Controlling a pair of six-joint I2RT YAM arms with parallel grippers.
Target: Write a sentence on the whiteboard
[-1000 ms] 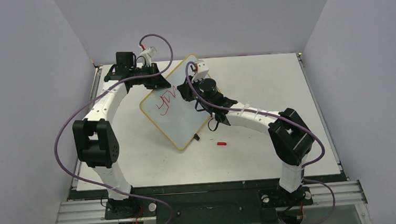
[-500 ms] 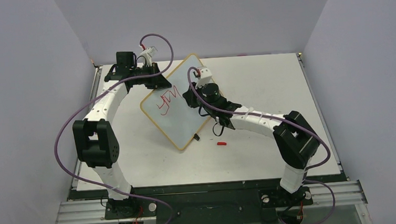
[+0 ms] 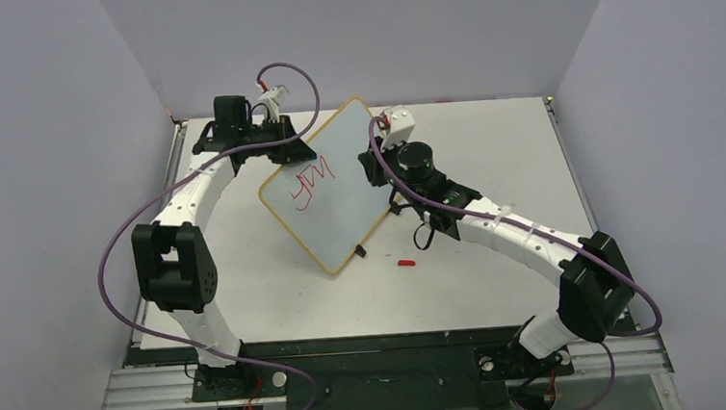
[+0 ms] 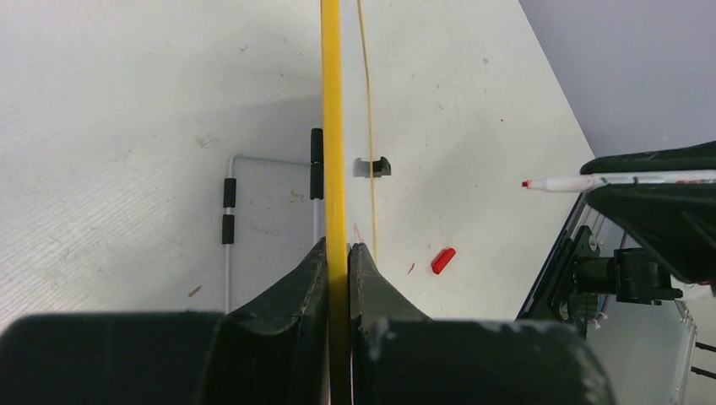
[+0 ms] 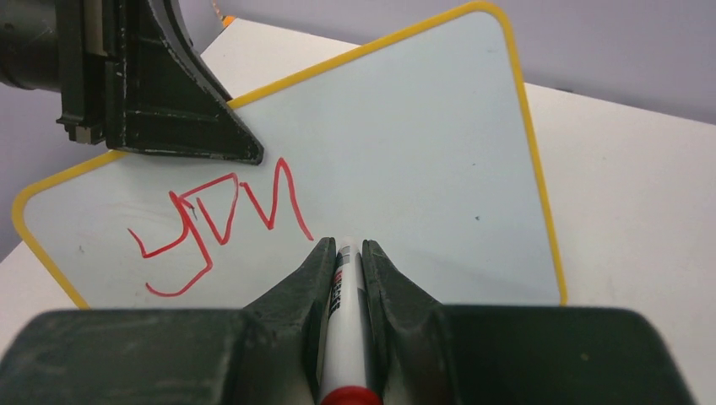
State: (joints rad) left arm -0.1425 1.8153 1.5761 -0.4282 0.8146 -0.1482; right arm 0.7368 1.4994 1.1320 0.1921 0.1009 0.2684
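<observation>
Red plastic marker cap [image 3: 406,262] lies alone on the white tabletop [image 3: 490,138], just beside the near corner of the flat rectangular whiteboard with rounded corners and a thin yellow-orange frame [image 3: 344,201]. A small black clip [image 3: 360,252] sits on the board's near right edge. The board stands tilted between the two arms, its written face turned toward the right arm. Its near corner is down at the tabletop — whether it touches I cannot tell. Seen from the left wrist, a thin grey wire loop with black sleeves [image 4: 228,228] shows on the board's back side, low by the tabletop.

On the upper left part of the white face runs the red handwritten sentence [image 5: 221,224], only a few looping letters and hard to read. The right claw [image 5: 348,246] is clamped narrow around a white marker with red lettering on its barrel [image 5: 344,321], aimed at the board just right of the last stroke. In the left wrist view the marker's red tip stands clear of the board's face.

Farther back, the left claw [image 4: 338,249] pinches the yellow frame at the board's far left edge — both black fingers [image 4: 295,287] pressed flat against it.
</observation>
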